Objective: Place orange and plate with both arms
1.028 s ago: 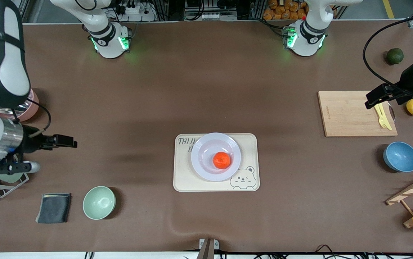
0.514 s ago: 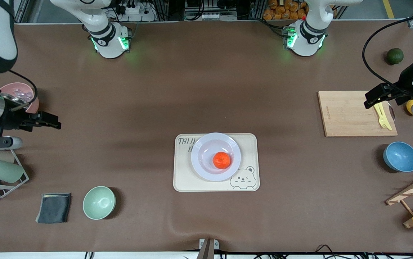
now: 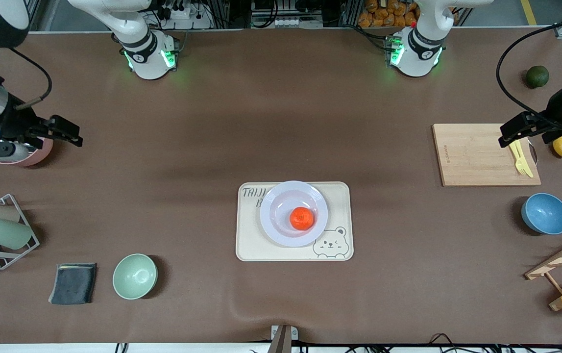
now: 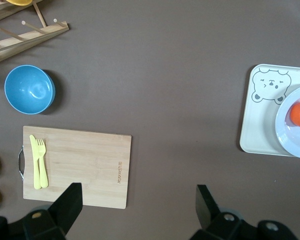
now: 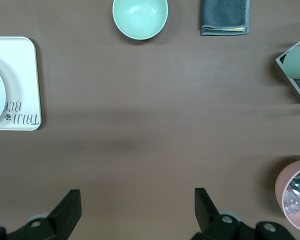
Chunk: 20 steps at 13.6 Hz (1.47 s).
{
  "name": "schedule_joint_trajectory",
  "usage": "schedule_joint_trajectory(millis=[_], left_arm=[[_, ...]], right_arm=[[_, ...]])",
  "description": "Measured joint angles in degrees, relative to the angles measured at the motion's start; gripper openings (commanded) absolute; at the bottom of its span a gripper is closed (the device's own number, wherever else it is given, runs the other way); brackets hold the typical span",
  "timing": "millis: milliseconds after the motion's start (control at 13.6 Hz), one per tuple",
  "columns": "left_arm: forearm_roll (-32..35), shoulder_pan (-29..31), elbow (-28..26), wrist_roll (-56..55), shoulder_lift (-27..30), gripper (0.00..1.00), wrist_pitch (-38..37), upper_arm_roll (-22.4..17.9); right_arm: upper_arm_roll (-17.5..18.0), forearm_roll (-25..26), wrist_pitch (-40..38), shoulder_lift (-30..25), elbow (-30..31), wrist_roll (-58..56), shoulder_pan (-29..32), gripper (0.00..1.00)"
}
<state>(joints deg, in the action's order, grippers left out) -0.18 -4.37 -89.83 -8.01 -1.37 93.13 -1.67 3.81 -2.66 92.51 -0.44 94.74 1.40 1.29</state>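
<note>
Orange [image 3: 302,218] seated on plate [image 3: 278,196], plate on bear tray [image 3: 249,245] mid-worktop; placement apparently complete. Left hand [image 4: 137,205] over cutting board [image 3: 467,154], right hand [image 5: 135,210] near pink bowl [image 3: 40,152]: both released, empty.

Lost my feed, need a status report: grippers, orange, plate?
Left gripper open over board; right gripper open beside pink bowl. Orange on plate, plate on tray. Nothing in the way.

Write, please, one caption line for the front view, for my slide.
Orange on the plate on a bear-printed tray; both open grippers, left and right, at the table ends.
</note>
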Motion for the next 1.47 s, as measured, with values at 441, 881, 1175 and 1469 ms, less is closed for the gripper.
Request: schedule_joint_trajectory(millis=[441, 881, 1175, 1469], left_arm=[[0.0, 0.0, 0.1, 0.2, 0.0, 1.0, 0.0, 0.0], [0.0, 0.0, -0.1, 0.2, 0.0, 1.0, 0.0, 0.0], [0.0, 0.0, 0.1, 0.2, 0.0, 1.0, 0.0, -0.2], [0.0, 0.0, 0.2, 0.2, 0.0, 1.0, 0.0, -0.2]], right_arm=[[-0.2, 0.6, 1.9, -0.2, 0.4, 0.3, 0.1, 1.0], [-0.3, 2.4, 1.9, -0.2, 0.3, 0.3, 0.1, 1.0], [-0.3, 2.9, 1.9, -0.2, 0.3, 0.3, 0.1, 1.0], [-0.3, 2.9, 2.0, -0.2, 0.3, 0.4, 0.1, 1.0]])
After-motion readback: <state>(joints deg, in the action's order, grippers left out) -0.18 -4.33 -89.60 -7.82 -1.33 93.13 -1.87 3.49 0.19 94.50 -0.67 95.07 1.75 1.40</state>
